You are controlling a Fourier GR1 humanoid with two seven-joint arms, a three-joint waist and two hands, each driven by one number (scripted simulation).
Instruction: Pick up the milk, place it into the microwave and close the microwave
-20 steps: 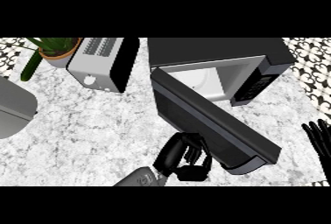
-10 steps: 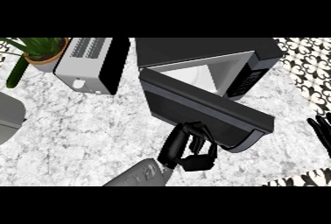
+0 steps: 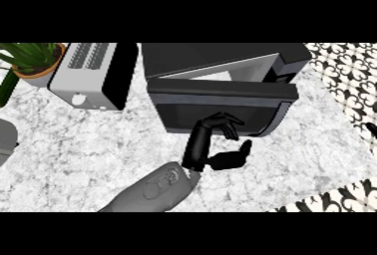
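The microwave (image 3: 221,64) sits at the back of the counter (image 3: 81,144), and its door (image 3: 221,107) is swung most of the way across the opening, with only a pale sliver of the inside showing above the door's top edge. The left hand (image 3: 217,147) is right up against the door's outer face. Its fingers (image 3: 221,122) are bent at the tips and touching the dark panel, the thumb stands apart below them, and nothing is held between them. That placement reads as a push: fingers on the face so the door can be driven home. The milk is nowhere in sight on the counter; my guess is that it's inside, hidden behind the door, but that can't be confirmed from here. The right hand barely shows, a dark tip at the right edge (image 3: 369,128), and I can't tell its state. A toaster (image 3: 92,74) and a potted plant (image 3: 33,62) stand off to the left, well clear of the door's swing. The closing looks nearly done; the last bit of gap remains.
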